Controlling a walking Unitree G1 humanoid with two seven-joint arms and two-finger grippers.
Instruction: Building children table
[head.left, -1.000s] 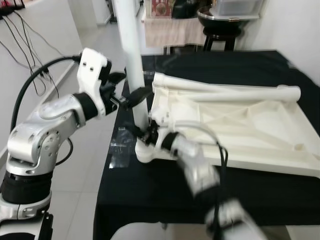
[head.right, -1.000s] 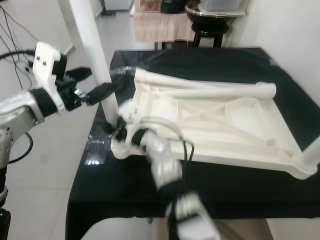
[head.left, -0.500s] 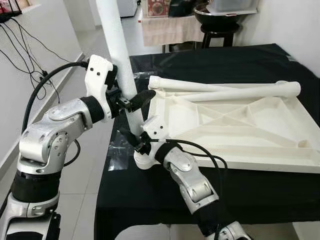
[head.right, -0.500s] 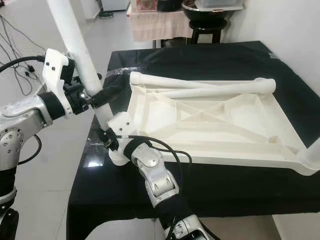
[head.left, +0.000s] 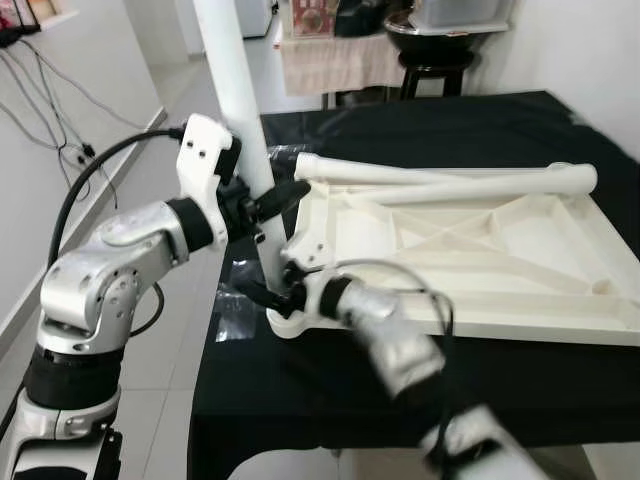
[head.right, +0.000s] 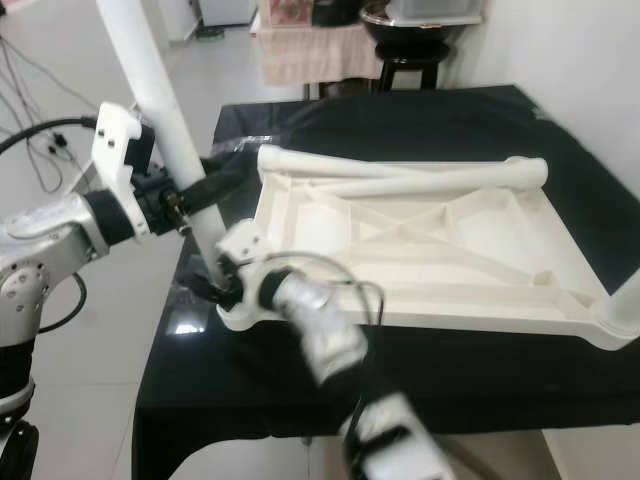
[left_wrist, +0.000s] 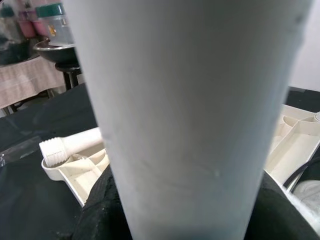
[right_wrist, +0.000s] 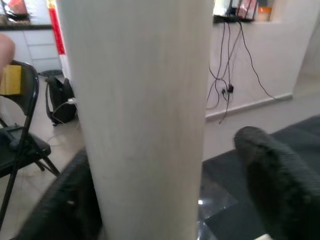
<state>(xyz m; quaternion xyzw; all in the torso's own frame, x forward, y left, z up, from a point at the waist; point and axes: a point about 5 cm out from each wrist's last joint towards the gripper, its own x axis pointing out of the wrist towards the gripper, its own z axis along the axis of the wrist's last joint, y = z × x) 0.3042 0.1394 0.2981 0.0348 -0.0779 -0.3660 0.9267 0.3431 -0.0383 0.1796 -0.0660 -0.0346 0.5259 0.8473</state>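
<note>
A white children's table top (head.left: 480, 260) lies upside down on a black-covered table (head.left: 400, 130). One white leg (head.left: 232, 90) stands nearly upright in its near-left corner socket. My left gripper (head.left: 270, 200) is shut on this leg at mid-height, and the leg (left_wrist: 190, 125) sits between its black fingers in the left wrist view. My right gripper (head.left: 262, 295) is at the leg's base, open, with one finger (right_wrist: 275, 170) apart from the leg (right_wrist: 145, 125). Two loose legs (head.left: 470, 185) lie across the top's far edge. Another leg (head.right: 622, 305) stands at the near-right corner.
The table's left edge drops to the tiled floor (head.left: 190, 330) right beside the raised leg. Clear plastic film (head.left: 228, 312) lies on the cloth by that corner. A stool with a pot (head.left: 440, 40) stands behind the table. Cables (head.left: 60, 90) run along the left wall.
My right arm is now blurred with motion and its gripper is still about where it was at the leg's base. The left gripper keeps its hold on the leg.
</note>
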